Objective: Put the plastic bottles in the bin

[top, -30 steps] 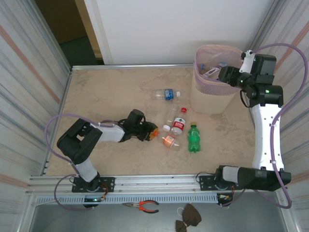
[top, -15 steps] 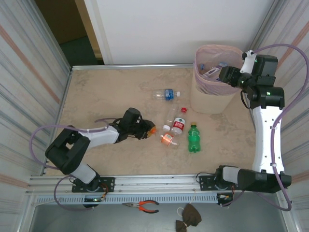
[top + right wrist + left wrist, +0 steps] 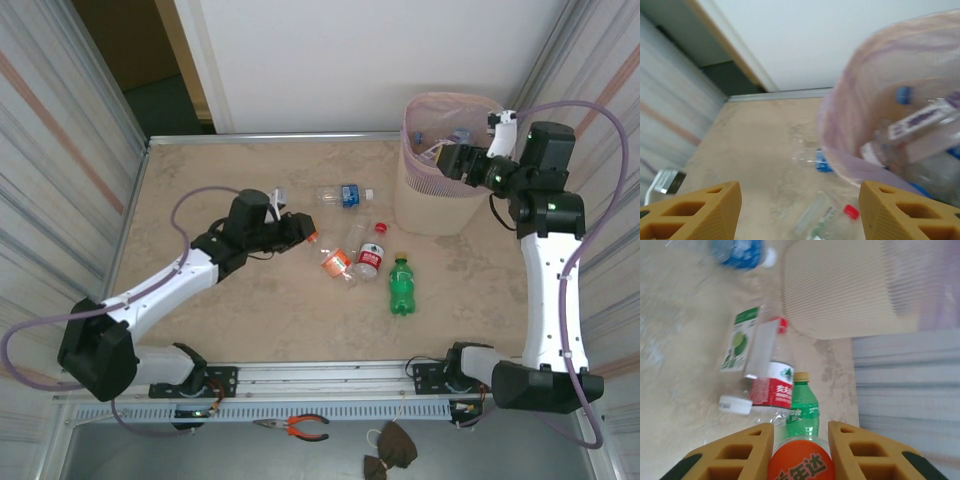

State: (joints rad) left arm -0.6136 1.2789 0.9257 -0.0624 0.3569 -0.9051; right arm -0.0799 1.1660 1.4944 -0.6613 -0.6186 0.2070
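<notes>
- Top external view: the tabletop (image 3: 220, 170) carries the pink bin (image 3: 430, 210) at its far right corner.
- Right gripper (image 3: 799, 192) hangs over the near part of the bin's mouth, with its jaws spread and nothing between them.
- Left gripper (image 3: 801, 430) is over the middle of the tabletop, left of the loose bottles, with its jaws pinching an orange-labelled bottle (image 3: 800, 467).
- Several bottles lie inside the bin, among them a purple-labelled bottle (image 3: 922, 120).
- On the tabletop, near-left of the bin, lie a green bottle (image 3: 400, 286), a red-labelled bottle (image 3: 369, 256) just left of it, and a blue-labelled clear bottle (image 3: 343, 195) farther back.
</notes>
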